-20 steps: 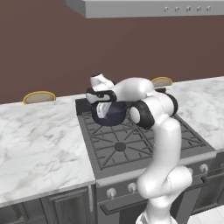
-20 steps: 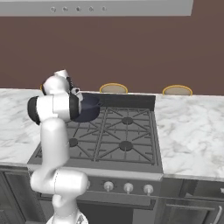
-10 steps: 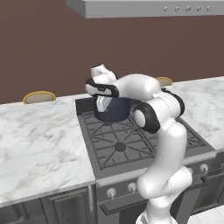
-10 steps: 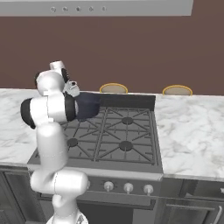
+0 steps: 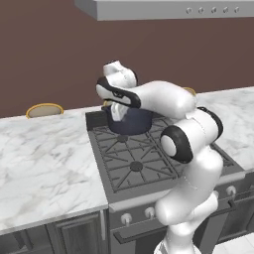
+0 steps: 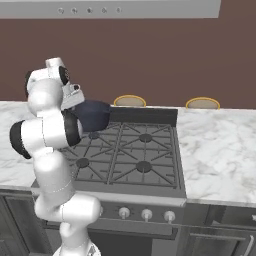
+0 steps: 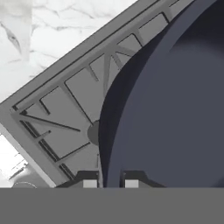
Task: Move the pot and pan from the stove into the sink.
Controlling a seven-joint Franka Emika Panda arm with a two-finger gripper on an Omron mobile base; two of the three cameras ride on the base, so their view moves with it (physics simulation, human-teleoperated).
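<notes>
Gripping the rim of the deep, round, dark blue-grey pot [image 5: 130,120], the two-finger gripper [image 5: 116,110] has its jaws pinched together on the pot's wall, one fingertip on each side of the rim as the hand view shows it. That pot [image 7: 175,105] fills the right side of the hand view, with its curved edge running down between the two small dark fingertips [image 7: 89,183].

Whether the pot sits on the grate or hangs a bit above it is hard to tell from the base views; in the right base view the pot [image 6: 93,115] looks slightly tilted and maybe raised off the back left burner, but the white arm [image 6: 47,125] covers part of it.

The dark grey gas range with black cast-iron grates [image 5: 136,158] sits between two stretches of white marble counter [image 5: 44,163]. Silver knobs [image 6: 146,214] line the front of the range. In the hand view the grate [image 7: 65,113] runs diagonally under the pot, with marble past its corner.

Behind the counter, three round tan-rimmed chair backs [image 6: 129,101] peek up against the brown wall [image 6: 150,55]. A grey range hood [image 5: 168,9] hangs overhead.
</notes>
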